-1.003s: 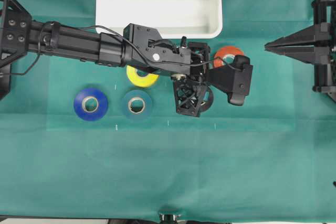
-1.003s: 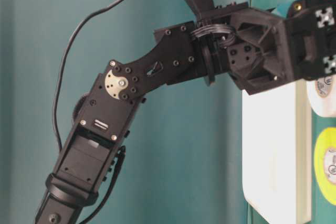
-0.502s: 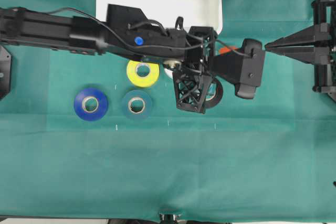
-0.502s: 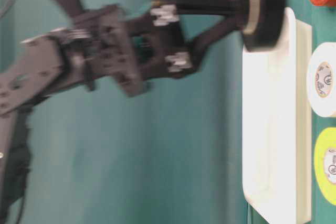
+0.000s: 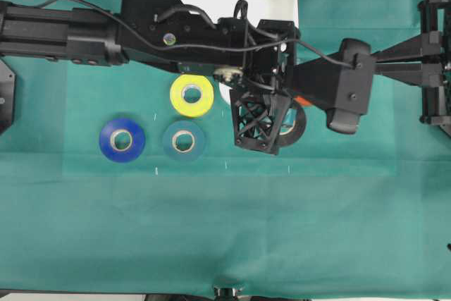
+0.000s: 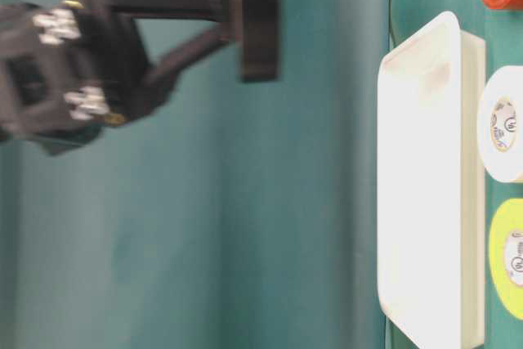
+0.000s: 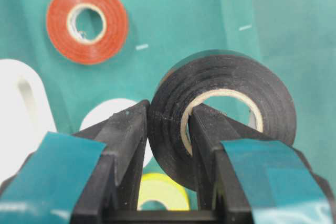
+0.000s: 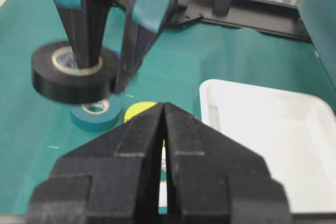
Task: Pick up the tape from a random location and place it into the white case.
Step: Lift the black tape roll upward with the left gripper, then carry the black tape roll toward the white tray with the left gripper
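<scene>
Black arms, looping black cables, teal-padded left claw (image 7: 168, 129) fingers.

Left end effector (image 7: 168, 129) lifted tape (image 7: 223, 116) higher off cloth.

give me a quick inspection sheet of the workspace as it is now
surface: green cloth, flat, small white marks.
job's things: black tape lifted off the cloth, wall pinched; white case holds nothing seen.
clutter: yellow roll, blue roll, teal roll, red roll, white roll, all flat on the cloth.
grippers: left gripper shut on the tape; right gripper shut, holding nothing.
cables: black cable along the left arm.
surroundings: black frame bars behind.
</scene>
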`<action>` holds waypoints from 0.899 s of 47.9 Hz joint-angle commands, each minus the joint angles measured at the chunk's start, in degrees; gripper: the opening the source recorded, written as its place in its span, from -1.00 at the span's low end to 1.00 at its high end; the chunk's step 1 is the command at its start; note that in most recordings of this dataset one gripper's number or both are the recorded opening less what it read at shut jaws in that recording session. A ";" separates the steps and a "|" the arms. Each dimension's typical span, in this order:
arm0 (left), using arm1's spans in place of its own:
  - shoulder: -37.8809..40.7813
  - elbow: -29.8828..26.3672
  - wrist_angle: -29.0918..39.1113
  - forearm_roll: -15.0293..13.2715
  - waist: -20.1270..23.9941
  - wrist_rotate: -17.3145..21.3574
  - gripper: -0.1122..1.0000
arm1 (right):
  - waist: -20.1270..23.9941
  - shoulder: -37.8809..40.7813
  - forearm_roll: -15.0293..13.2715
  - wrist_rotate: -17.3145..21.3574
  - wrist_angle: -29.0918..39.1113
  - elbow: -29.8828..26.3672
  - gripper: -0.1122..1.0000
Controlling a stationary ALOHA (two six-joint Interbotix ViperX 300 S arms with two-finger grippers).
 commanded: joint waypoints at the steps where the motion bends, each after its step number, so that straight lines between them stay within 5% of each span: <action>1: -2.90 -3.69 1.58 0.09 -0.53 -0.09 -0.44 | 0.00 0.35 -0.09 0.09 -0.09 -1.32 -0.80; 13: -2.72 -8.53 5.98 0.09 -0.79 -0.09 -0.44 | 0.00 0.26 -0.09 0.09 0.26 -1.32 -0.80; 43: -2.90 -8.00 5.89 0.18 -0.70 -0.18 -0.44 | 0.00 0.35 -0.09 0.09 0.26 -1.41 -0.80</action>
